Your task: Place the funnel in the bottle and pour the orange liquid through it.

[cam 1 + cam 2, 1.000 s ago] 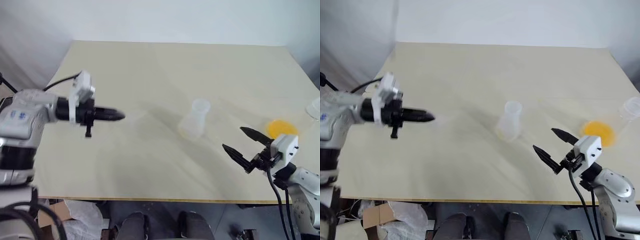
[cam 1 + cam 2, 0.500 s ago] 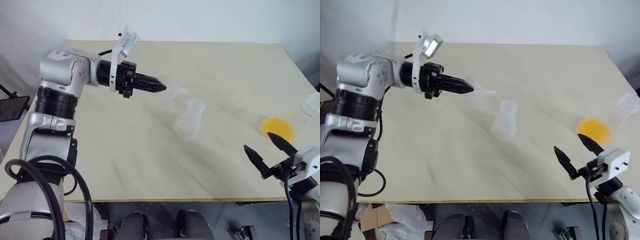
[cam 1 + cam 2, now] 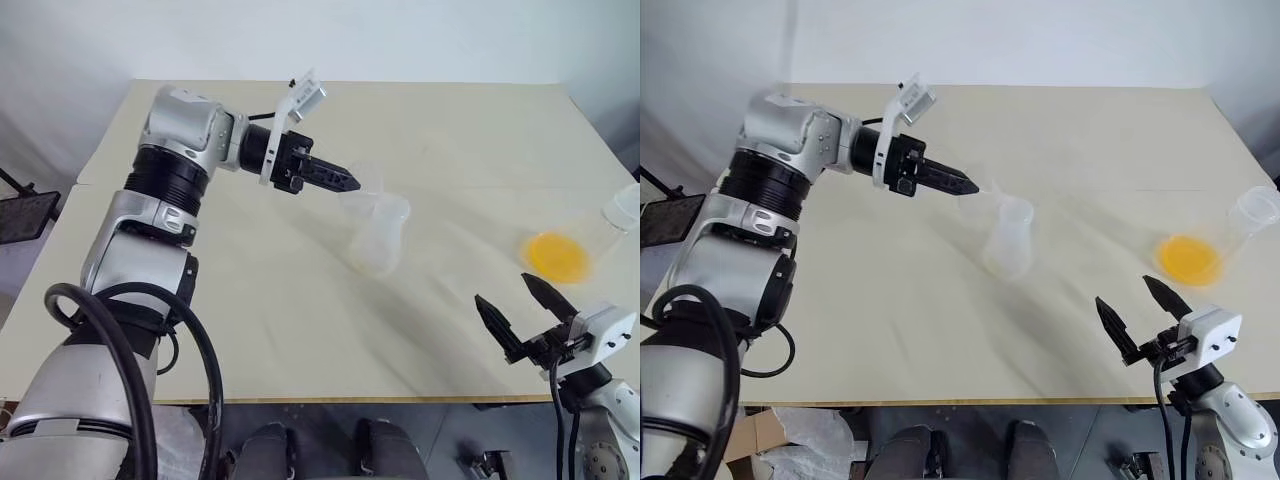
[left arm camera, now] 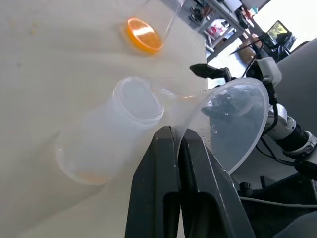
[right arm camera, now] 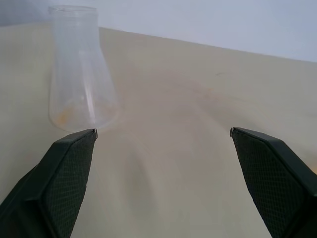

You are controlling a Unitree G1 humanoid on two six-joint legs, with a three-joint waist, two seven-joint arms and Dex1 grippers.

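My left gripper (image 3: 350, 184) is shut on the rim of the clear funnel (image 4: 233, 124), holding it tilted just left of the bottle's mouth. The funnel's thin stem points at that mouth; whether they touch I cannot tell. The clear bottle (image 3: 380, 238) stands upright mid-table, a faint orange trace in its base. The orange liquid (image 3: 555, 257) pools in the bottom of a larger clear vessel (image 3: 625, 208) at the table's right edge. My right gripper (image 3: 522, 312) hovers open near the front right edge, with nothing between its fingers (image 5: 64, 163) and the bottle (image 5: 81, 69) ahead of it.
The pale wooden table (image 3: 250, 330) has bare room left of and in front of the bottle. Its front edge runs just under my right gripper. Beyond the table's right side the left wrist view shows cluttered desks and equipment (image 4: 223, 20).
My left arm has swung right and up, carrying the funnel from the table's left side to the bottle's mouth. My right gripper has drawn back slightly toward the front right edge, still open.
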